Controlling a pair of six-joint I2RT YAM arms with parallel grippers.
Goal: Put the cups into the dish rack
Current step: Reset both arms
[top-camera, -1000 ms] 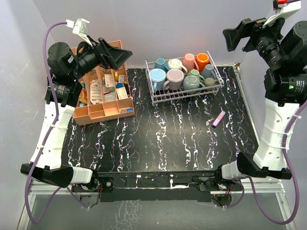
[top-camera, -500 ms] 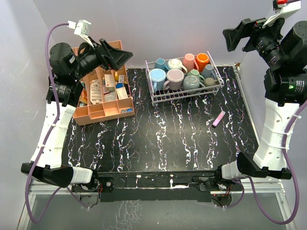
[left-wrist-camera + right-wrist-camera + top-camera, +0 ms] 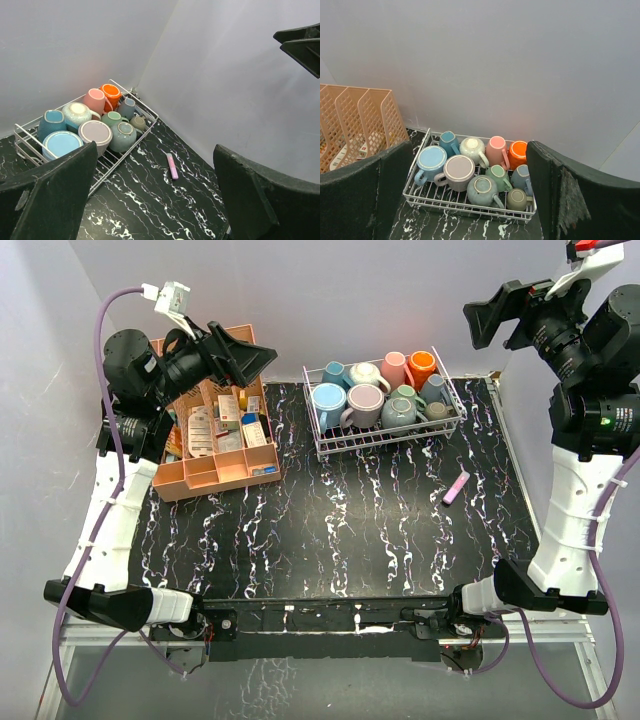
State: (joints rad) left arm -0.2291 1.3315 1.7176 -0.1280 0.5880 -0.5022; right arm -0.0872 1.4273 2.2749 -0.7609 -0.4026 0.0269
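Observation:
Several cups stand upside down in the white wire dish rack (image 3: 380, 443) at the back of the table, among them orange (image 3: 421, 367), pink (image 3: 394, 368), light blue (image 3: 328, 400) and lilac (image 3: 364, 400). The rack also shows in the left wrist view (image 3: 120, 159) and the right wrist view (image 3: 470, 212). My left gripper (image 3: 250, 355) is open and empty, raised above the salmon organizer. My right gripper (image 3: 490, 315) is open and empty, raised high at the back right. Both pairs of fingers stand wide apart in the wrist views, left (image 3: 155, 200) and right (image 3: 470, 200).
A salmon-pink slotted organizer (image 3: 215, 440) full of small items stands at the back left, and shows in the right wrist view (image 3: 365, 115). A small pink stick (image 3: 455, 487) lies on the black marbled table right of centre. Grey walls close in the back and sides.
My left arm has shifted very slightly. The cups, the rack and the right arm have not moved.

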